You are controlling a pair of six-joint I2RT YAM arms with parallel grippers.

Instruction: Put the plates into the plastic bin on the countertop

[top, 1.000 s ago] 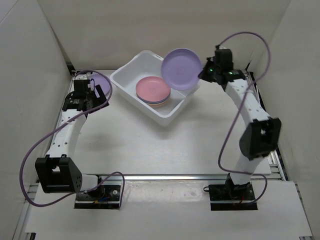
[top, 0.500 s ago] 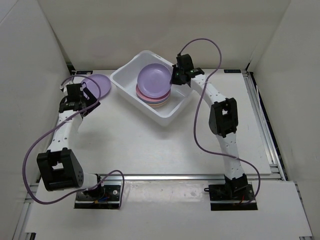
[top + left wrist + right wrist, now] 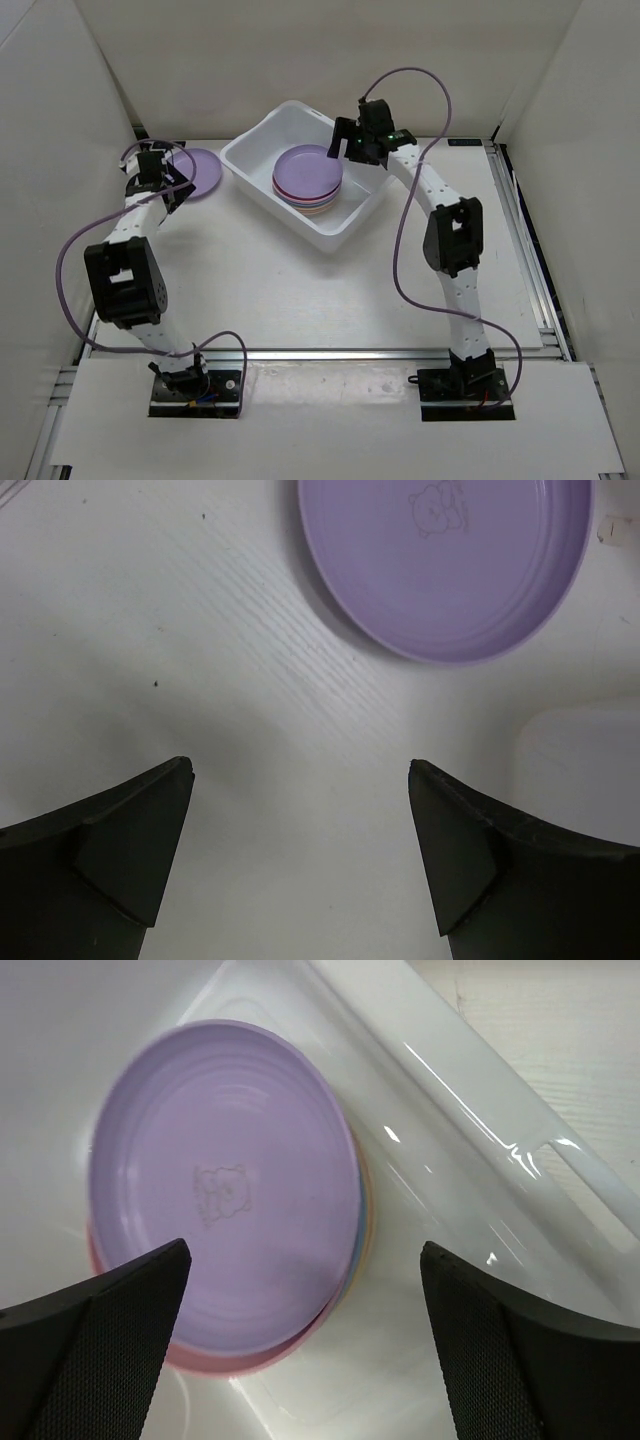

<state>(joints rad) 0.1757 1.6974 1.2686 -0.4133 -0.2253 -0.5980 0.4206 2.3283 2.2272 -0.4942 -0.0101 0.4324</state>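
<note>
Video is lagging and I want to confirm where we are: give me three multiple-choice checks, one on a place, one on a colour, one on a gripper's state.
1. Where is the loose plate that is not yet in the bin?
A. flat on the countertop, left of the bin
B. in a gripper
C. leaning on the bin's wall

2. What colour is the top plate of the stack in the bin?
A. pink
B. purple
C. yellow

3. How is the right gripper?
A. shut on a plate
B. shut on nothing
C. open, holding nothing

Answers:
1 A: it lies flat ahead of the open left gripper.
2 B: purple covers the pink rim beneath.
3 C: its fingers stand wide apart above the stack.
</note>
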